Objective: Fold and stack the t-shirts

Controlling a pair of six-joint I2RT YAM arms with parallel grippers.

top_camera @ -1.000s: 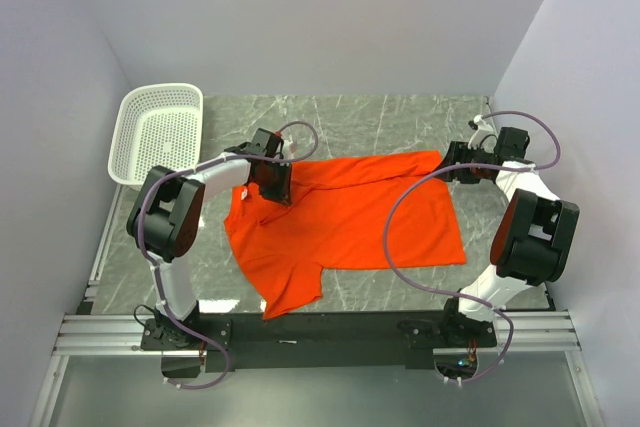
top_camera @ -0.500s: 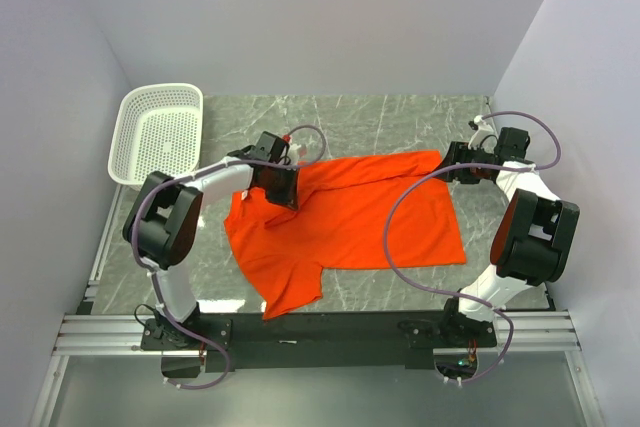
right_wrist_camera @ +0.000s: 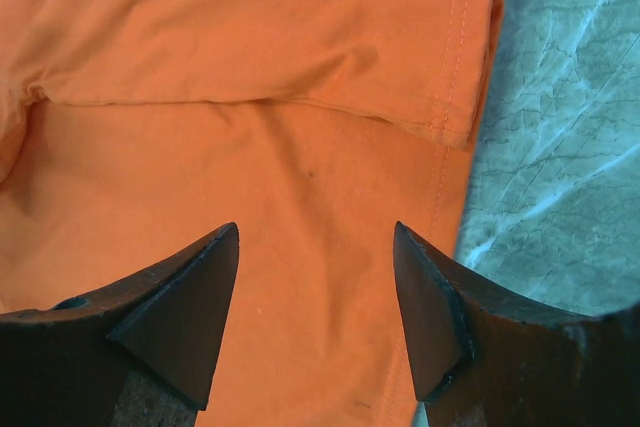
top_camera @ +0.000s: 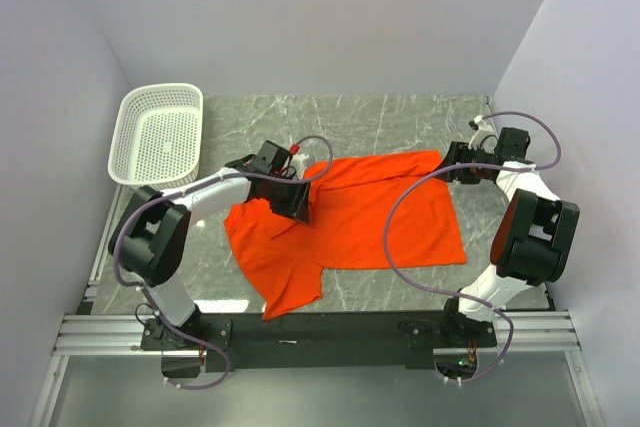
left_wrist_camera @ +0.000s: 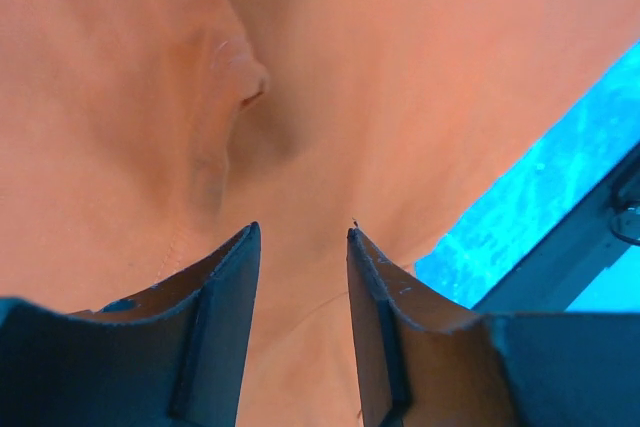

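Note:
One orange-red t-shirt [top_camera: 370,222] lies spread on the marble table, its far edge folded over. My left gripper [top_camera: 298,202] is over the shirt's left shoulder area. In the left wrist view its jaws [left_wrist_camera: 303,232] stand narrowly apart with raised fabric [left_wrist_camera: 400,67] running between them, so it is partly open over the shirt. My right gripper [top_camera: 452,169] hovers at the shirt's far right corner. In the right wrist view it [right_wrist_camera: 315,232] is open over the shirt's bottom hem [right_wrist_camera: 250,47], holding nothing.
A white perforated basket [top_camera: 160,132] stands at the far left, tilted against the wall. Bare marble table [top_camera: 400,117] lies behind the shirt and to its right [right_wrist_camera: 560,147]. Walls close in on the left, back and right.
My left gripper has moved right and slightly nearer, dragging the shirt's left shoulder fabric with it. The right arm has not moved.

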